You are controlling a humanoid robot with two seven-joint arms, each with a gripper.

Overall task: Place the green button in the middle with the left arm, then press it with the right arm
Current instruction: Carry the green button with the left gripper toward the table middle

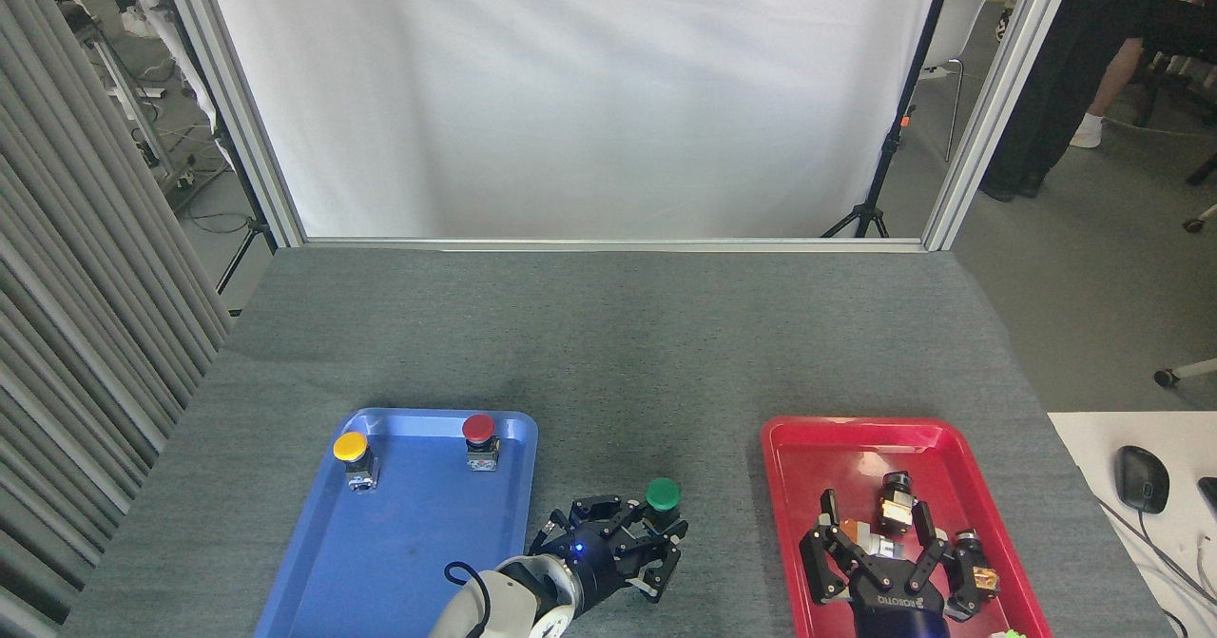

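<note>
Green button [663, 493] between trays, being released.

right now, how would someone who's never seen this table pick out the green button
Look at the grey table cloth, at the bare strip between the blue tray and the red tray. There the left gripper is releasing the green button. It is the only green-capped one; the red button and yellow button stand in the blue tray.

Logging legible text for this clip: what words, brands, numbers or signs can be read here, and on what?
"ROBOTIQ": white lettering on the black two-fingered right hand over the red plastic tray, seen upside down.
Black two-fingered left hand, releasing the green-capped push-button: no lettering readable.
Nothing else carries readable text.
</note>
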